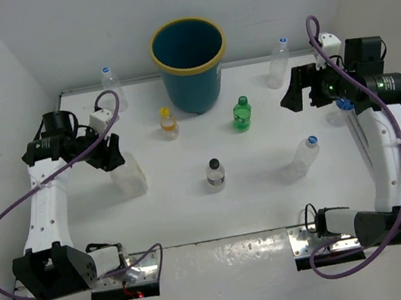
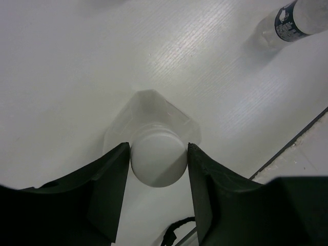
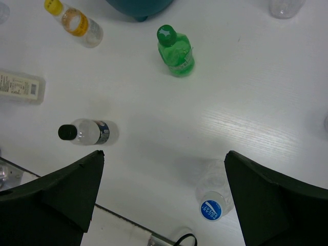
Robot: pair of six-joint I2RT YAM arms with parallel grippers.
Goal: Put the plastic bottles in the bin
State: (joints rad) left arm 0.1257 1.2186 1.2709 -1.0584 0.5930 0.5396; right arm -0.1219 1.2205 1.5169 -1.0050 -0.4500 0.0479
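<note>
Reaching down, left arm (image 1: pixel 44 193) pinches a white-capped bottle (image 2: pixel 158 163) in its jaws — right arm (image 1: pixel 387 153) (raised), jaws wide, empty.

Bends left arm (image 1: pixel 44 203) forward, left gripper (image 2: pixel 158 154) pointing down, fingers (image 2: pixel 110 174) pressed against both sides of the white-capped bottle (image 2: pixel 151 110); holds right arm (image 1: pixel 386 157) raised, right gripper (image 3: pixel 164 174) tilted downward, its 2 fingers spread wide apart

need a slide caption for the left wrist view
Left pincer flanking the white cap of a clear bottle, a second bottle beyond.
</note>
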